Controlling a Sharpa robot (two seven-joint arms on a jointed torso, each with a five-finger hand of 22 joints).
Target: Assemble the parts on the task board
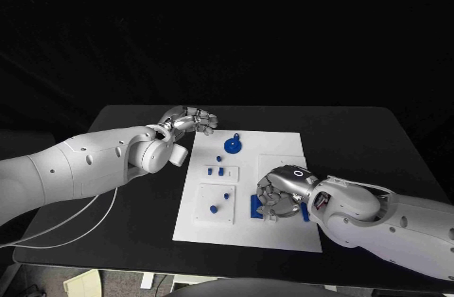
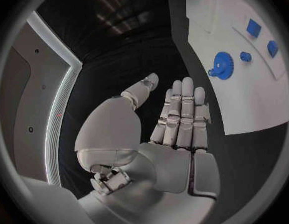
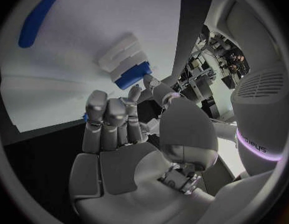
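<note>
Task board (image 1: 274,153) lies flat at the middle of the black surface (image 1: 359,133). Blue gear (image 1: 233,144) rests on the board's far end, small blue parts (image 1: 220,172) near its centre. Left hand (image 1: 189,121) hovers off the board's far left corner — fingers (image 2: 182,109) straight and side by side, holding nothing. Right hand (image 1: 282,195) hovers well above the board's near right area, beside a blue-and-white block (image 3: 129,69) — fingers curled inward; whether they grip it cannot be told.
</note>
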